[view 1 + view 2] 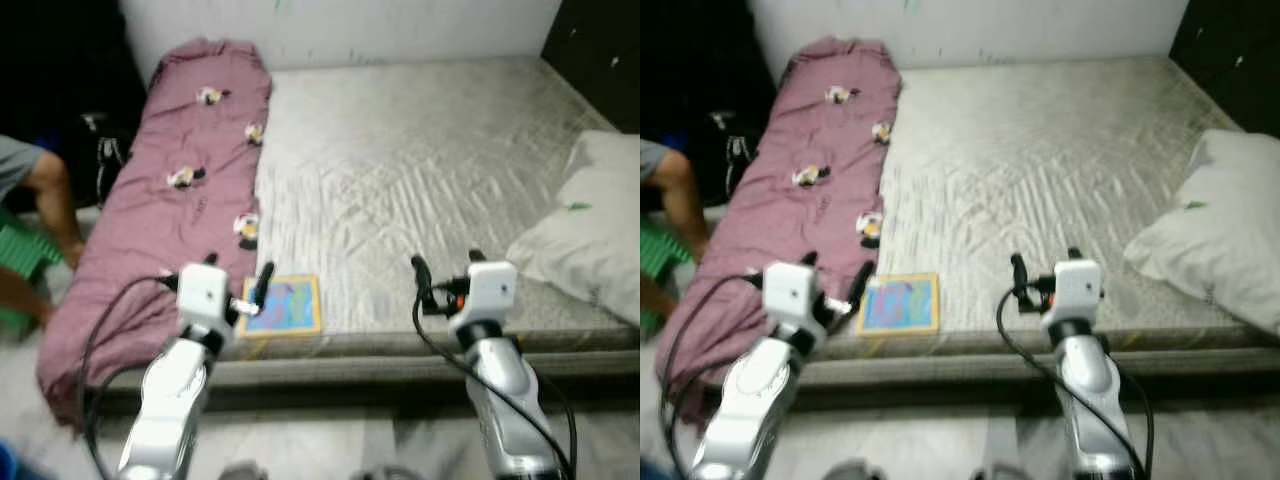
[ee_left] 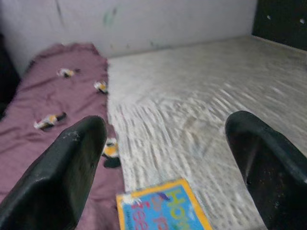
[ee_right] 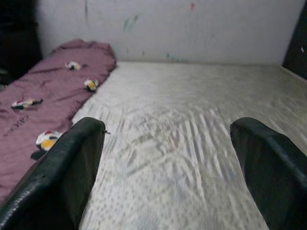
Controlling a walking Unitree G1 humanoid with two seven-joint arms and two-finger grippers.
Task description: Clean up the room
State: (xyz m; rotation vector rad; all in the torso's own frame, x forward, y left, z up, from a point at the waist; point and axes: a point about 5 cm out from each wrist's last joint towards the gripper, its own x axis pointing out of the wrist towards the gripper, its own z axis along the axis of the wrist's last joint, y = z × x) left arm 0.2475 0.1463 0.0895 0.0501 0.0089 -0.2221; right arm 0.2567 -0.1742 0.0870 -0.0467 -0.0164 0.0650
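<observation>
A blue book with a yellow border lies flat on the mattress at its near edge, beside a maroon blanket that runs along the left side and hangs over the edge. My left gripper stands open at that edge, the book in view below, between its fingers. My right gripper stands open over the near edge further right, with nothing between its fingers. A white pillow lies at the right side.
A person's arm and knee show at the far left by a green stool. A white wall backs the bed. Dark furniture stands at the far right corner. Grey floor lies below the bed edge.
</observation>
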